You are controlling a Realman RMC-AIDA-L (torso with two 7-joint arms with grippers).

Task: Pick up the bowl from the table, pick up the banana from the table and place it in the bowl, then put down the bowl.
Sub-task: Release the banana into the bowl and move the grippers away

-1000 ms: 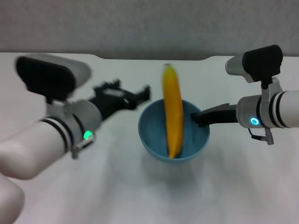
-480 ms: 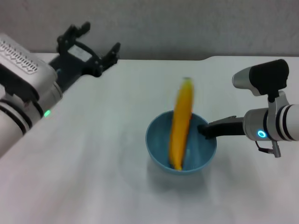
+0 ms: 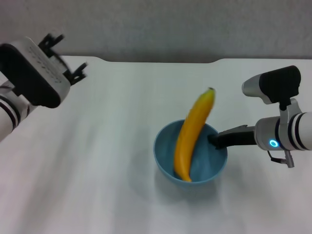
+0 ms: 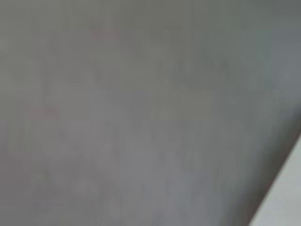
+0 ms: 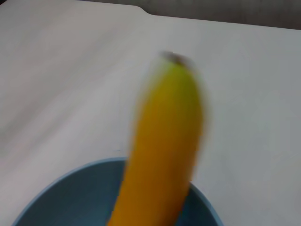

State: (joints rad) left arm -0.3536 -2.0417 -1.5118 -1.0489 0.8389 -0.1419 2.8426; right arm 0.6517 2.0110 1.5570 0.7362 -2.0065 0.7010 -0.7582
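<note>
Banana [image 3: 192, 136] leans in bowl [image 3: 168, 163]; right tool [image 3: 213, 139] clamped on its rim; left tool [image 3: 66, 56] raised, fingers spread, empty.

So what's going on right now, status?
Right gripper clamped on the bowl rim. Banana in the bowl, leaning out over the far edge. Left gripper raised at the far left, empty. Nothing in the way.

From my station this looks like a robot test setup, a lab rather than a home. I see a plain white counter [image 3: 122, 146] with a shallow notch in its far edge, backed by a bare grey wall [image 3: 170, 29]. Only a blue bowl [image 3: 165, 161] and a banana [image 3: 192, 134] sit there as props.
</note>
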